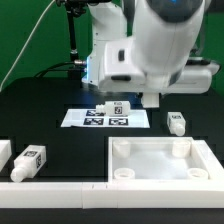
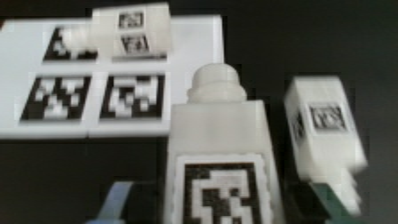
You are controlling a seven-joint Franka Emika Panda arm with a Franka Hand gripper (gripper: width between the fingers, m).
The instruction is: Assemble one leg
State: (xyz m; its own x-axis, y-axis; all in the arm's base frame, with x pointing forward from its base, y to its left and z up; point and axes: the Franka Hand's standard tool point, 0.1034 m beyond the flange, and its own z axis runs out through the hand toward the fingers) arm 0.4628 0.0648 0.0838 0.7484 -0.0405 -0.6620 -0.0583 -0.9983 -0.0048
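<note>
Wrist view gives the relation that matters. The leg [image 2: 222, 130] lies straight out from the gripper [image 2: 222, 203]. Its long axis runs away from the camera, and its rounded stub end points toward the marker board [image 2: 107, 85] and reaches that board's edge. The tagged face of the leg is turned up at the camera.

The fingers [image 2: 114, 203] are partly closed, one on each side of the leg's near end. They press on the leg's flanks and hold it. The leg sits centred between them, and its long axis lies across the line on which they closed.

A second leg [image 2: 320, 120] lies roughly parallel to the first, close beside it on the side away from the marker board. The finger on that side looks near the second leg's end. A third leg [image 2: 128, 30] sits on the marker board itself, well clear of the fingers.

In the exterior view the end of the held leg shows below the gripper, between its fingertips. How high the fingers hang above the table cannot be told from there.
</note>
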